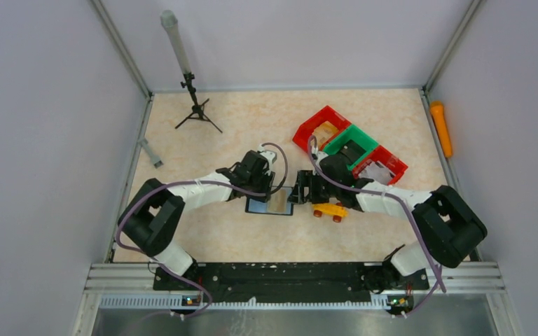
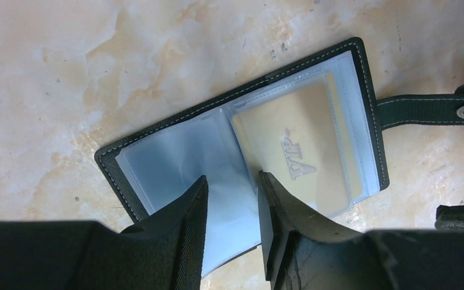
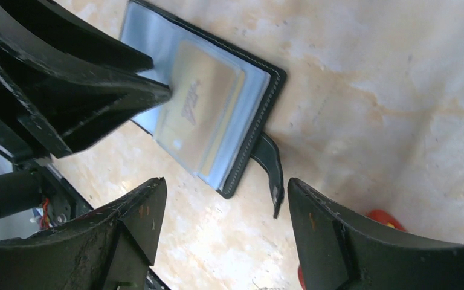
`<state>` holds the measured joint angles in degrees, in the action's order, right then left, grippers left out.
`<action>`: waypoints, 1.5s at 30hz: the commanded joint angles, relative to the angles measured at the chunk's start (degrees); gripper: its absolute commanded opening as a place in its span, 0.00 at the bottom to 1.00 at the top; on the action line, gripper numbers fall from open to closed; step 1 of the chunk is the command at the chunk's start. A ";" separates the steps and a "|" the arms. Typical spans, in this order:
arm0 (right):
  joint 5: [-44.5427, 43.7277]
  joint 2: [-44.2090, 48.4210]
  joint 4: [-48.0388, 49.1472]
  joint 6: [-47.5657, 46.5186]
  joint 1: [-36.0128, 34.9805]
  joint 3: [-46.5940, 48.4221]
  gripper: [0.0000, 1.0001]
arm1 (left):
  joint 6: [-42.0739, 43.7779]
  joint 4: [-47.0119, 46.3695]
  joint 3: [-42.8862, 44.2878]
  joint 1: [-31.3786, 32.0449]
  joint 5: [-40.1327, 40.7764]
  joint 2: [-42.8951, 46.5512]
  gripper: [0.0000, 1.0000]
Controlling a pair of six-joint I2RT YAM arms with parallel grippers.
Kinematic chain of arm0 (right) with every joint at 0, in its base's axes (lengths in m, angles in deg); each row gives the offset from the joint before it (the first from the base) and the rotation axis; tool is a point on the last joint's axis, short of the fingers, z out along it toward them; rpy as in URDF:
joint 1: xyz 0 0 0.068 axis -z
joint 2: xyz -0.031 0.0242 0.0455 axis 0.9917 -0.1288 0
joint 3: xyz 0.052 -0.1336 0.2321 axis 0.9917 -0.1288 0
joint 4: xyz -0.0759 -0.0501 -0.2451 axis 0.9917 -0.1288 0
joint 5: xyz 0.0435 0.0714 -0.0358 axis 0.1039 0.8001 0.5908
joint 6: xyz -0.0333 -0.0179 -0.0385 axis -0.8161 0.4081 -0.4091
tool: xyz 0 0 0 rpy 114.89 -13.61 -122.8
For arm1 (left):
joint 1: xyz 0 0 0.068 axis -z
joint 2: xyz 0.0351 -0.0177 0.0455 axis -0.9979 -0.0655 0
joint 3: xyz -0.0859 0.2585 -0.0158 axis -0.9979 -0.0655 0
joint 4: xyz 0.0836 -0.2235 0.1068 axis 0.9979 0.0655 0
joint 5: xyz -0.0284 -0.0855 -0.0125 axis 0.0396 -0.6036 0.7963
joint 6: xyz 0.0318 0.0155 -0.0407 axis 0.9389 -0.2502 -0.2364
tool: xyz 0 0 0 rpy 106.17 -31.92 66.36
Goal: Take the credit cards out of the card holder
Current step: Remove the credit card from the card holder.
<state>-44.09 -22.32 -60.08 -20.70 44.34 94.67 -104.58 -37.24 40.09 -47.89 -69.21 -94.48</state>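
The marbled bench (image 1: 203, 238) carried red and green bins (image 1: 350, 145) at its far right. The left end effector (image 2: 232, 181) stood partly released, its fingers straddling a clear sleeve. The right end effector (image 3: 223, 202) was released wide, grasping nothing. Between the two lay the card holder (image 2: 169, 151), open and flat at mid-bench. A yellow toy car (image 1: 329, 210) sat just beside it. A gold VIP card (image 2: 296, 151) lay in a sleeve pocket. The strap tab (image 3: 269, 160) hung untouched between the right fingers.
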 commanded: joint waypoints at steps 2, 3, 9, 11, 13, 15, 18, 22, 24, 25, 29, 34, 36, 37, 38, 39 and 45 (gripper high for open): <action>-0.62 2.18 1.88 3.16 -0.67 -2.34 0.75 | -0.77 3.69 1.05 -0.22 1.30 -4.19 0.40; -0.75 2.40 1.85 4.10 -0.67 -2.88 0.74 | -0.88 3.87 1.10 -0.27 1.39 -4.58 0.40; -0.18 1.86 7.68 10.16 -0.76 -6.71 0.70 | -2.26 5.19 1.82 -0.68 2.57 -5.89 0.37; -0.43 -0.01 7.19 10.61 -0.92 -5.27 0.68 | -3.04 5.59 1.85 -1.47 3.58 -6.12 0.34; -1.44 -1.93 7.03 10.94 -1.14 -4.11 0.65 | -3.72 5.63 1.53 -2.37 3.62 -5.62 0.28; -2.91 -3.04 6.75 10.95 -1.43 -3.14 0.63 | -4.19 5.20 0.84 -3.18 3.31 -4.73 0.17; -4.87 -4.25 5.84 10.37 -1.64 -1.81 0.58 | -4.34 4.66 0.26 -4.02 1.02 -4.41 0.15; -5.96 -5.28 5.71 9.99 -1.81 -0.72 0.54 | -4.00 5.26 1.17 -4.19 -1.65 -5.96 0.14; -6.78 -5.65 5.29 9.75 -1.82 -0.12 0.53 | -3.99 5.39 1.30 -4.29 -1.80 -6.07 0.13; -7.21 -5.79 5.33 9.55 -1.82 -0.01 0.51 | -4.06 5.12 1.03 -4.27 -1.62 -5.43 0.13; -10.39 -5.82 4.79 8.50 -1.82 0.52 0.33 | -4.16 3.68 -0.48 -4.49 -1.71 -2.95 0.13; -10.87 -3.27 1.71 6.30 -1.82 2.29 0.02 | -4.31 1.92 -2.15 -4.96 -2.74 0.38 0.27; -10.28 -1.24 1.12 5.69 -1.82 2.35 0.00 | -4.54 -0.24 -3.77 -5.69 -4.24 2.87 0.37; -9.67 -0.44 0.74 5.26 -1.84 2.53 0.00 | -4.72 -1.32 -4.77 -6.33 -5.40 4.29 0.42; -8.58 0.01 0.50 4.86 -1.82 2.71 0.00 | -4.88 -2.48 -5.80 -7.11 -6.85 5.79 0.46; -7.27 0.30 0.23 4.60 -1.82 2.96 0.00 | -5.13 -3.68 -6.78 -7.93 -9.04 7.00 0.49; -1.66 1.73 1.51 4.90 -1.82 3.12 0.00 | -3.50 -7.00 -9.12 -9.04 -16.03 10.92 0.70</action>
<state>-49.44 -23.35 -59.71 -15.02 43.33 95.64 -109.46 -41.26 31.72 -56.86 -79.42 -85.47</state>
